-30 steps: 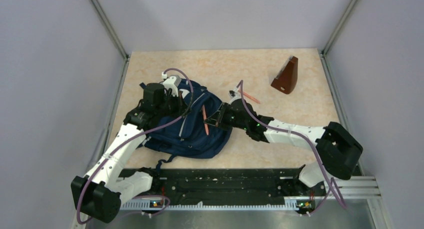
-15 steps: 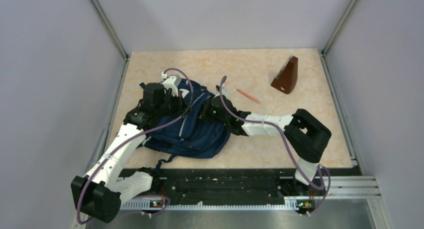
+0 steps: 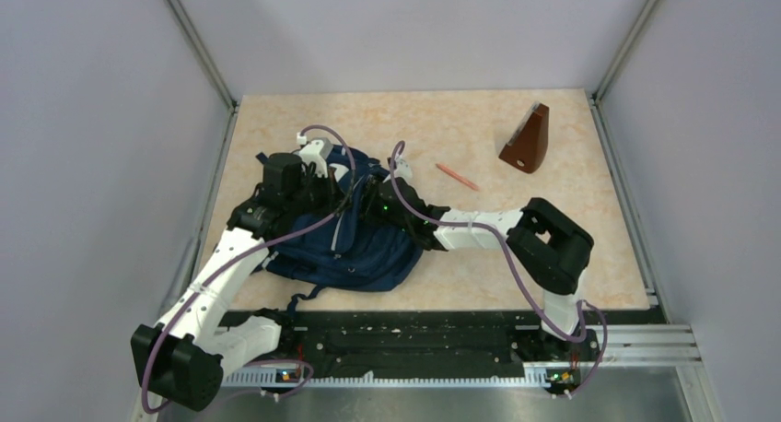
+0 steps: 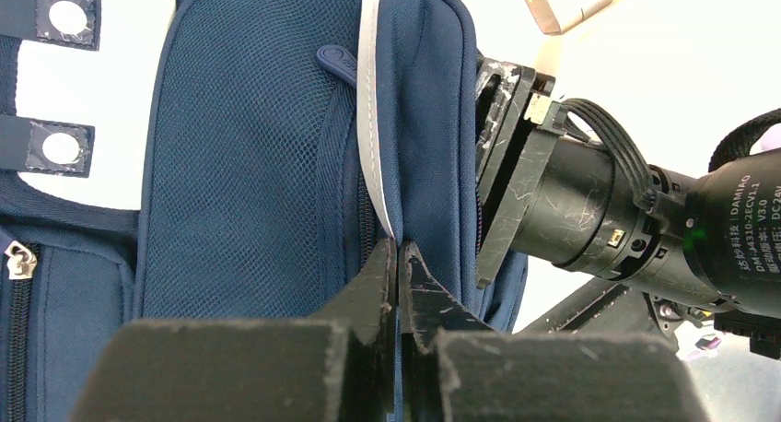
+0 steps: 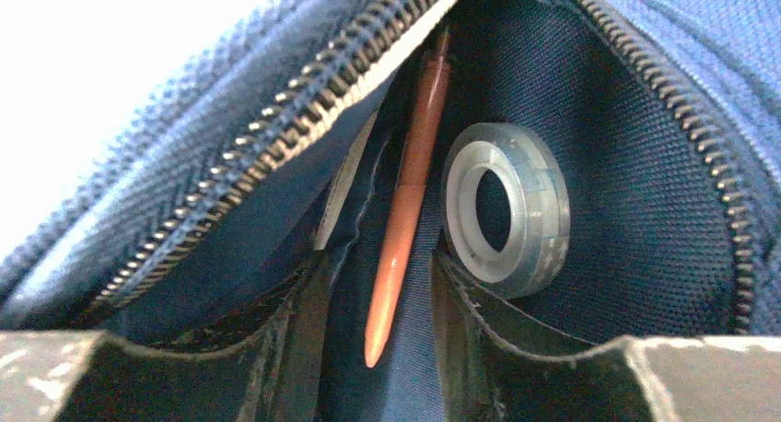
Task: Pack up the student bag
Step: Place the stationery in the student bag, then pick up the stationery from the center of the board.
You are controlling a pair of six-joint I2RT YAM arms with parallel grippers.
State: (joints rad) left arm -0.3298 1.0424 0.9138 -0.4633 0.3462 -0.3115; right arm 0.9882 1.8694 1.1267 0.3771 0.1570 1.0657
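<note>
1. As the open pocket already shows contents, I'd call packing partly done. An orange pen (image 5: 412,178) and a clear tape roll (image 5: 507,205) sit inside the student bag (image 3: 368,249), with the roll just at 3 o'clock of the pen in the right wrist view.
2. Left to do, judging by the desk (image 3: 433,118): a second orange pen (image 3: 458,176) lies loose at 2 o'clock of the bag, apart from it. A brown wedge (image 3: 527,139) stands farther out on the same bearing. Can't tell whether the wedge belongs in the bag. The zipper (image 5: 304,127) is open, so closing is not yet done.
3. Right gripper (image 5: 376,273): inside the pocket mouth, jaws apart, with the pen lying in the gap and no visible pinch. Reads as a release to me.
4. Left gripper (image 4: 398,256): jaws together, clamped on the bag's fabric edge right at the grey-white trim stripe (image 4: 370,90). That is near the bag's middle in the top view.
5. Bag position: flat on the desk, at about 9 o'clock of desk centre, between the two arms.
6. Bag look: soft, slumped navy fabric with a mesh panel (image 4: 239,164) on one face, dark strap tabs (image 4: 28,147) with round eyelets, and dark lining in the open pocket. It's limp cloth, so I'd expect the mouth to sag if the left grip lets go.
</note>
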